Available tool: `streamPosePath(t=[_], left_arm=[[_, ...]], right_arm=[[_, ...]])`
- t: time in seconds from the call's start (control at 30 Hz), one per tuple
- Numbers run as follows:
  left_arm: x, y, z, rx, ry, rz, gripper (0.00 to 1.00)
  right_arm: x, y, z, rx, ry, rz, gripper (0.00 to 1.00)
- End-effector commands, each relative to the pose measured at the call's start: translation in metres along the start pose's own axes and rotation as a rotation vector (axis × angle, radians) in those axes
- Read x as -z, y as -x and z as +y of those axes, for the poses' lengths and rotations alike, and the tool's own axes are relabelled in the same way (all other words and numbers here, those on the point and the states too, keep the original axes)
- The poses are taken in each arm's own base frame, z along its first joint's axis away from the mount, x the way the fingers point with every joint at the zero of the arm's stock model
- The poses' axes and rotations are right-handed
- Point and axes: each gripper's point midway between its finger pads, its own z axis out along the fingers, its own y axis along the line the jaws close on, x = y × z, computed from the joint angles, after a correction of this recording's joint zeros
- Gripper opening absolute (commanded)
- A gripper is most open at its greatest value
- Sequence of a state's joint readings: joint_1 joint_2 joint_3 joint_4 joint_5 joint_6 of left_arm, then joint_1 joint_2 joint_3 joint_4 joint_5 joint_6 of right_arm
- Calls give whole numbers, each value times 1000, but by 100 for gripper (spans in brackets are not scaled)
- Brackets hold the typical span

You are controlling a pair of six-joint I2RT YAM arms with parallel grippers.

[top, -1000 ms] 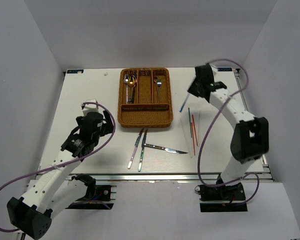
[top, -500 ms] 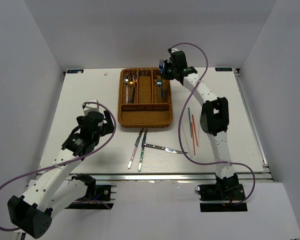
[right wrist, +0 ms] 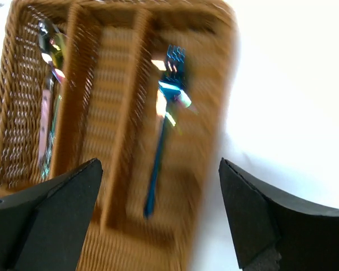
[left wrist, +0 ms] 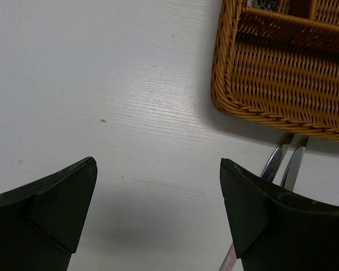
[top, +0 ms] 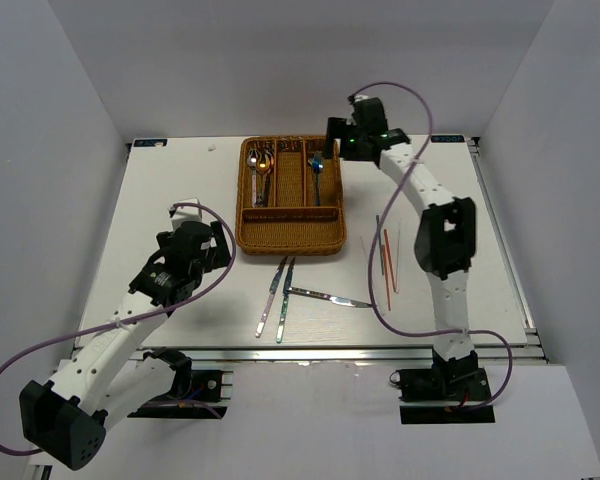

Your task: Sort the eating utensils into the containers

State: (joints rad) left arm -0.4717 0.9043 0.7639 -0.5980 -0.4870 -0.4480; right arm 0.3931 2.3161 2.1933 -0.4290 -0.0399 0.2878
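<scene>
- Wicker tray (top: 291,238): on the white table (top: 180,190).
- Blue fork (right wrist: 160,152): lying lengthwise in the tray's right long slot.
- Spoons (top: 262,168): in the tray's left long slot.
- Knives (top: 285,290), three: on the table just before the tray's near edge.
- Chopsticks (top: 386,258): right of the tray, apart from it.
- Right gripper (right wrist: 158,169): fingers spread, empty, over the tray's far right end.
- Left gripper (left wrist: 158,164): fingers spread, empty, off the tray's near left corner.

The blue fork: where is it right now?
In the right wrist view the blue fork lies in the rightmost long slot of the wicker tray, with the spoons two slots to its left.
</scene>
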Motion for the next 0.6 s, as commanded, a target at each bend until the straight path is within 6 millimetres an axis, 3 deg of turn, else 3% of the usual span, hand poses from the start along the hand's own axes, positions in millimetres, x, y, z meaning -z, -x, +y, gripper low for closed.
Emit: streamPosePath(t=[0.0, 0.03, 0.07, 0.1, 0.2, 0.23, 0.33, 0.37, 0.43, 0.47, 0.57], left_arm=[[4, 13, -3, 8, -9, -35, 98], [4, 13, -3, 8, -9, -35, 98], [4, 13, -3, 9, -11, -36, 98], [3, 13, -4, 8, -12, -33, 98], [3, 12, -5, 4, -22, -30, 98], [2, 11, -6, 3, -24, -27, 98], [2, 11, -7, 0, -29, -22, 98], [1, 10, -7, -1, -28, -21, 98], [1, 8, -7, -4, -26, -16, 98], [1, 9, -7, -3, -26, -17, 98], [0, 7, -8, -6, -29, -10, 98]], right_arm=[[118, 45, -43, -112, -169, -70, 88], [116, -3, -66, -127, -242, 42, 81], [125, -20, -85, -110, -339, 61, 81], [137, -53, -99, -93, -396, 127, 81], [150, -91, -124, -72, -511, 213, 76], [151, -114, -130, -72, -524, 269, 68], [153, -128, -136, -86, -539, 278, 55], [155, -142, -140, -87, -553, 297, 55], [159, -147, -136, -101, -530, 293, 50], [160, -160, -137, -111, -525, 324, 49], [162, -175, -132, -125, -495, 343, 46]])
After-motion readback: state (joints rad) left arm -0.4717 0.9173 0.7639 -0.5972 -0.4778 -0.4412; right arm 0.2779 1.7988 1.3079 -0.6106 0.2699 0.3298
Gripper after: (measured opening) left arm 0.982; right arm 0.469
